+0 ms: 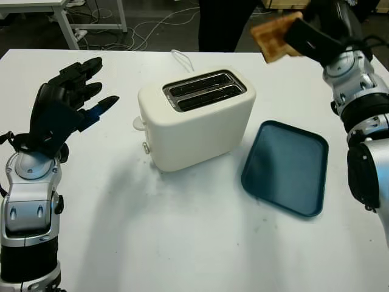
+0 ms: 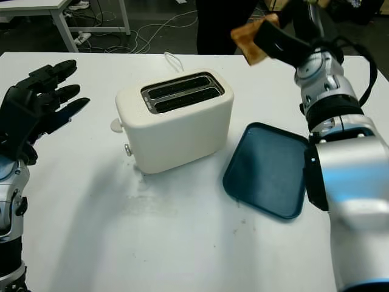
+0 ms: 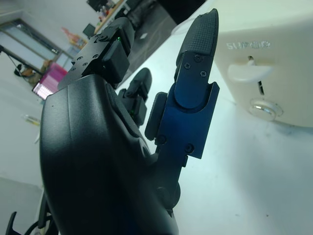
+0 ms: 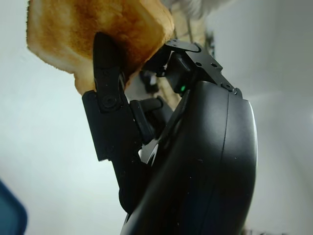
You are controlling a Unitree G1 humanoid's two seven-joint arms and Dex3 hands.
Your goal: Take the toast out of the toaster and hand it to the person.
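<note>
One dark blue plastic tray (image 1: pixel 285 167) sits lower right, beside the cream two-slot toaster (image 1: pixel 196 117) at centre. My left hand (image 1: pixel 67 103) hovers open, mid-left. Upper right, my right hand (image 1: pixel 310 38) grips the browned toast slice (image 1: pixel 275 36).

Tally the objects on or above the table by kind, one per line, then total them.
toaster: 1
tray: 1
toast, held up in the right hand: 1
Total: 3
</note>
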